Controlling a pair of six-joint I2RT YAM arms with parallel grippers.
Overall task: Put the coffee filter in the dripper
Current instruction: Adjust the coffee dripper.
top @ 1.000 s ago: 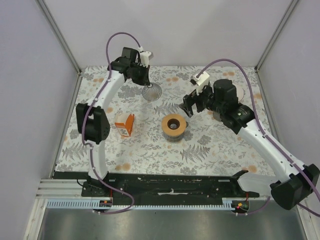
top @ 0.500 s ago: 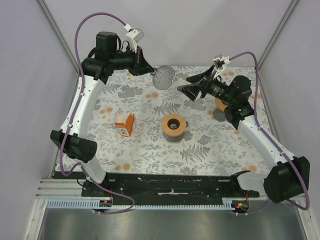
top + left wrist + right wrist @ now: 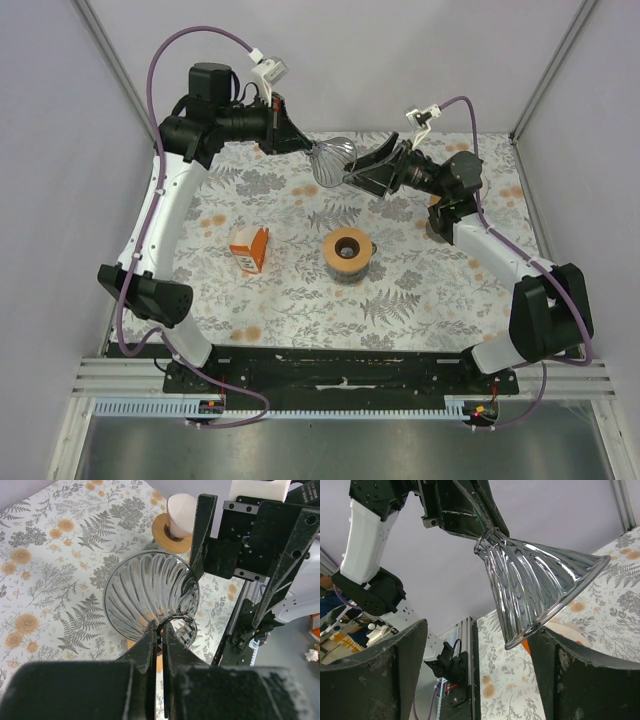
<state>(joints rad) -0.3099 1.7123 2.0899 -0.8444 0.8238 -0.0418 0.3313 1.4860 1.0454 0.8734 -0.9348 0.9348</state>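
Progress is partial: your left gripper (image 3: 161, 625) pinches the ribbed cone (image 3: 145, 597), your right gripper (image 3: 358, 172) gapes around it, and the dripper (image 3: 334, 252) sits unfilled.

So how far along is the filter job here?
Filter lifted, not yet placed: the dripper stands empty mid-table. In hand: the left pincer is shut on a ribbed glass cone held aloft, the open right pincer at its wide mouth. Remaining: pass the coffee filter, the ribbed cone, to the right pincer and seat it in the dripper.
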